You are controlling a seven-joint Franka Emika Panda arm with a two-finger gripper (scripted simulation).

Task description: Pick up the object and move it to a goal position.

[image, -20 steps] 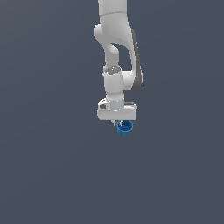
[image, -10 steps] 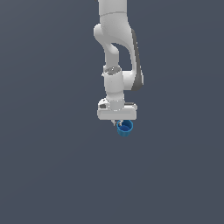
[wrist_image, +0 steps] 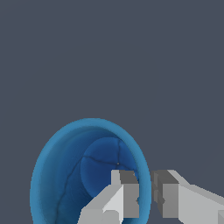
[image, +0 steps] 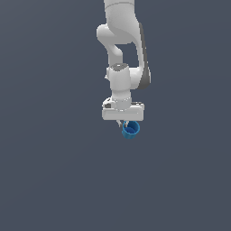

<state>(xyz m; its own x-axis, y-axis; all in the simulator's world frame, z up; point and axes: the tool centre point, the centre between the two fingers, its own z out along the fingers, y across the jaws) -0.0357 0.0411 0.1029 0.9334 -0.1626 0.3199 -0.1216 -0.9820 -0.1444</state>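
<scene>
The object is a small blue cup (image: pixel 131 130), hanging just under the white hand of the arm in the exterior view, held up in the air. In the wrist view the cup (wrist_image: pixel 65 175) shows its round rim and darker blue inside, tilted toward the camera. My gripper (wrist_image: pixel 145 194) is shut on the cup's wall: one grey finger (wrist_image: pixel 126 192) sits inside the cup, the other finger (wrist_image: pixel 168 194) presses from outside. In the exterior view the gripper (image: pixel 127 123) is mostly hidden by the hand and the cup.
A plain dark grey surface (image: pixel 54 171) fills the background in both views. No other object shows.
</scene>
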